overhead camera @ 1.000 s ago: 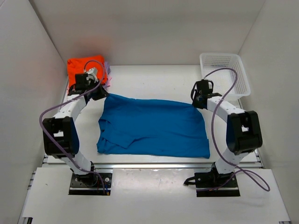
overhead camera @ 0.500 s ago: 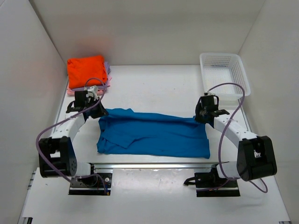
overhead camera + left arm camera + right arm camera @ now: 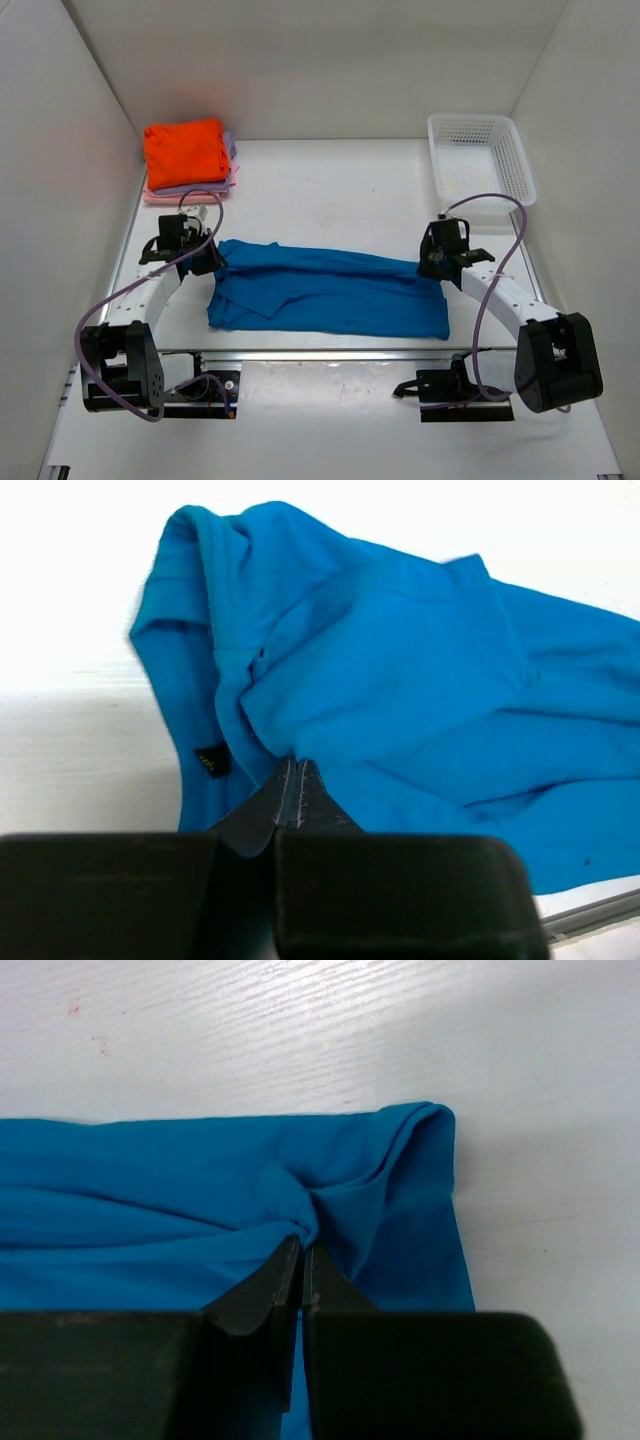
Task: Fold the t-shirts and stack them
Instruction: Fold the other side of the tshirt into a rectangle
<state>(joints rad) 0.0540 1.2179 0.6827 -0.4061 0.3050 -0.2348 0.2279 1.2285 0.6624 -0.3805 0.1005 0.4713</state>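
The bright blue t-shirt (image 3: 330, 290) lies across the table near the front edge, its far edge folded toward me. My left gripper (image 3: 213, 262) is shut on the shirt's far left corner; the left wrist view shows the jaws (image 3: 290, 770) pinching a bunch of blue cloth (image 3: 400, 680). My right gripper (image 3: 432, 268) is shut on the far right corner; the right wrist view shows the jaws (image 3: 302, 1250) pinching gathered blue cloth (image 3: 200, 1200). A stack of folded shirts sits at the back left: orange (image 3: 184, 147) on top, lavender (image 3: 229, 160) and pink (image 3: 160, 197) beneath.
A white plastic mesh basket (image 3: 478, 158) stands at the back right. White walls enclose the table on three sides. The table's front rail (image 3: 330, 352) runs just below the blue shirt.
Both grippers have pulled the blue shirt's far edge toward the front, so the shirt is now a narrower band. The orange stack is uncovered by the left arm.
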